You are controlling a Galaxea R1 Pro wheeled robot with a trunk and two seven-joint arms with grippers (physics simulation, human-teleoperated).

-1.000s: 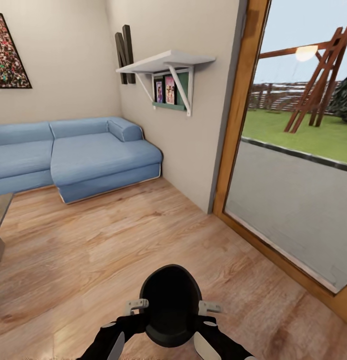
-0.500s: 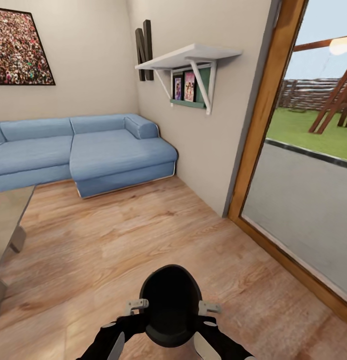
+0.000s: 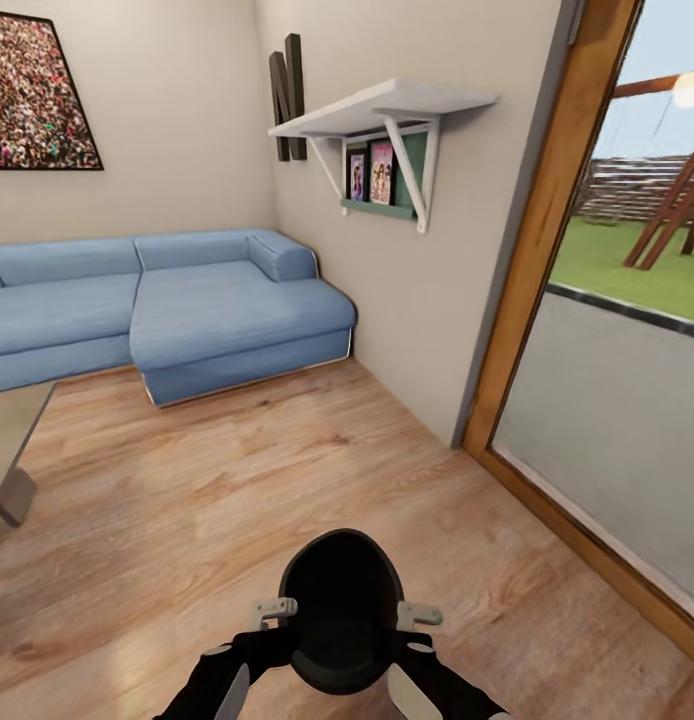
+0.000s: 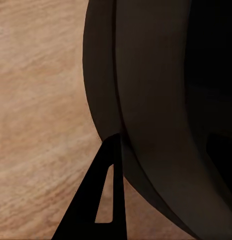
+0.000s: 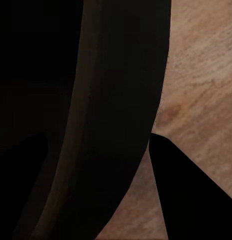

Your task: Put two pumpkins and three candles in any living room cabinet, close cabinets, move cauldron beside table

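A black cauldron (image 3: 341,610) sits low at the centre of the head view, held between the robot's two arms just in front of the trunk, above the wooden floor (image 3: 287,480). Its dark, rounded bowl faces the camera, and a small pale bracket juts out at either side of its rim.

The left gripper (image 4: 103,195) is seen in the left wrist view — one dark finger with a slot through it lies right against the curved outer wall of the cauldron (image 4: 161,110), with floor planks beyond. The right gripper (image 5: 191,195) shows in the right wrist view as a dark finger close beside the cauldron's (image 5: 95,120) wall. In both views the other finger is lost in the black of the pot, so I cannot tell whether the jaws of either gripper are spread or pinching the rim.

Ahead, a blue corner sofa (image 3: 167,310) stands against the beige walls, with a framed crowd picture (image 3: 37,95) hanging above it. On the adjoining wall a white bracket shelf (image 3: 382,110) is mounted over a small green rack holding framed photos (image 3: 372,178), and dark letter shapes (image 3: 287,95) hang beside it. A grey coffee table (image 3: 12,440) corner enters at the left edge. To the right, a wood-framed glass door (image 3: 547,250) opens onto paving, grass and a wooden swing frame (image 3: 677,210).
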